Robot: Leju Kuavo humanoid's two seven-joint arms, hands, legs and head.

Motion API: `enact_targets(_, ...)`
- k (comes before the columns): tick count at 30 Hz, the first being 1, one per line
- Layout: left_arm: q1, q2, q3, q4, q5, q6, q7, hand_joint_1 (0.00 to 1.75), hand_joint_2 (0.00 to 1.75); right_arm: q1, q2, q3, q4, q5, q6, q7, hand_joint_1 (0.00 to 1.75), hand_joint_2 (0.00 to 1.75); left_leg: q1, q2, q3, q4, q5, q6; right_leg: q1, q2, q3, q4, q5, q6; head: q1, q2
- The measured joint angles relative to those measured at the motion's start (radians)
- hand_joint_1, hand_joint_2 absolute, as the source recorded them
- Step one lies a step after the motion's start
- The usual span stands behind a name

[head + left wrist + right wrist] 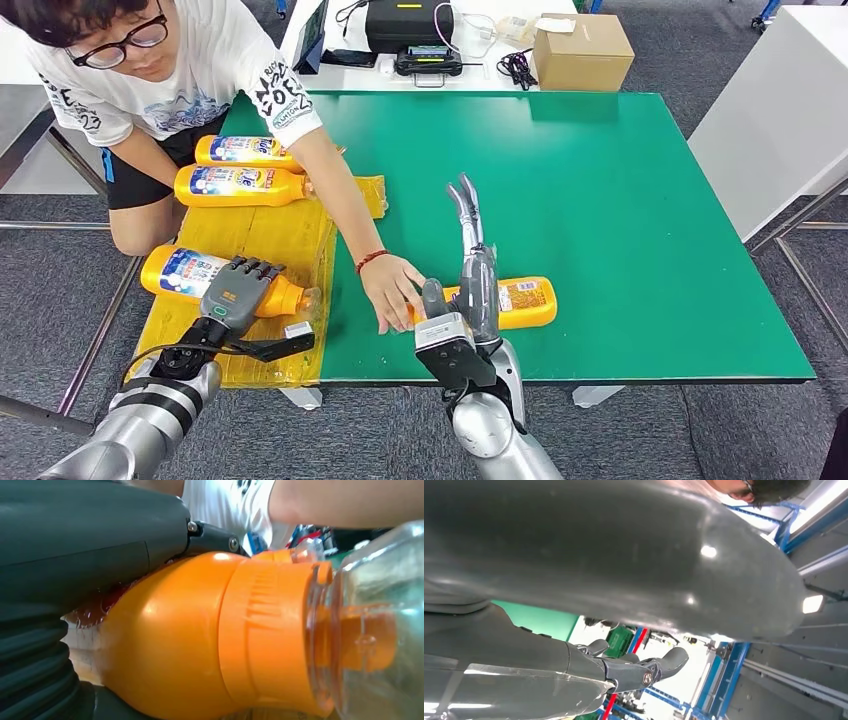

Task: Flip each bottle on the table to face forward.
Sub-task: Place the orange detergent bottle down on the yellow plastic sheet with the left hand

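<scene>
three orange plastic bottles lie on their sides on the green counter [620,200]. two with blue-and-white labels [243,150] [240,185] sit in the upper left on a yellow taped sheet [270,240]. lower left, the left hand [238,290] holds a third orange bottle [185,272] above the sheet, fingers curled over its shoulder near the clear cap [380,630]. at lower centre, the right hand [470,290] lies over the fourth orange bottle [525,300], fingers extended straight, not closed around it. a person's hand [392,290] touches that bottle's neck end.
</scene>
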Motion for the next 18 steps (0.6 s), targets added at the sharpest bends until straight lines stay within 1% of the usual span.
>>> enact_targets(3, -0.023, -0.011, 0.028, 0.047, 0.037, -0.047, -0.023, 1.75, 1.75, 0.0, 0.0, 0.001, 0.001, 0.005, 0.01, 0.004, 0.0, 0.0, 0.0, -0.001, 0.0, 0.0, 0.0, 0.0, 0.0, -0.001, 0.001, 0.0, 0.0, 0.0, 0.0, 0.0)
enact_targets(8, -0.056, -0.027, 0.085, 0.087, 0.116, -0.159, -0.068, 1.75, 1.75, 0.0, 0.0, 0.001, 0.003, 0.012, 0.026, 0.014, 0.0, 0.0, 0.0, -0.001, 0.002, 0.0, 0.0, 0.0, 0.0, -0.001, 0.003, 0.0, 0.0, 0.0, 0.0, 0.0)
enact_targets(12, -0.068, -0.035, 0.114, 0.104, 0.139, -0.186, -0.083, 1.74, 1.75, 0.0, 0.0, 0.001, 0.003, 0.013, 0.028, 0.015, 0.0, 0.0, 0.0, -0.001, 0.004, 0.0, 0.001, -0.001, 0.0, -0.001, 0.004, 0.0, 0.0, 0.0, 0.0, 0.0)
enact_targets(13, -0.071, -0.037, 0.121, 0.107, 0.146, -0.196, -0.087, 1.62, 1.75, 0.0, 0.0, 0.001, 0.004, 0.013, 0.03, 0.015, 0.0, 0.0, 0.0, -0.001, 0.004, 0.0, 0.001, -0.001, 0.0, -0.001, 0.005, 0.0, 0.0, 0.0, 0.0, 0.0)
enact_targets(16, -0.077, -0.039, 0.137, 0.113, 0.163, -0.232, -0.094, 0.37, 1.75, 0.0, 0.0, 0.0, 0.004, 0.013, 0.039, 0.016, 0.0, 0.0, 0.0, -0.001, 0.005, 0.0, 0.001, -0.001, 0.0, -0.001, 0.006, 0.0, 0.0, 0.0, 0.0, 0.0)
enact_targets(17, -0.08, -0.04, 0.14, 0.115, 0.168, -0.246, -0.094, 0.05, 1.75, 0.0, 0.0, 0.0, 0.005, 0.012, 0.041, 0.016, 0.0, 0.0, 0.0, -0.001, 0.006, 0.0, 0.001, -0.001, 0.0, -0.001, 0.006, 0.0, 0.0, 0.0, 0.0, 0.0)
enact_targets(18, -0.083, -0.04, 0.144, 0.117, 0.176, -0.261, -0.096, 0.01, 1.75, 0.001, 0.0, 0.0, 0.005, 0.011, 0.044, 0.017, 0.0, 0.0, 0.0, -0.001, 0.006, 0.0, 0.001, -0.001, 0.0, -0.001, 0.006, 0.0, 0.0, 0.0, 0.0, 0.0)
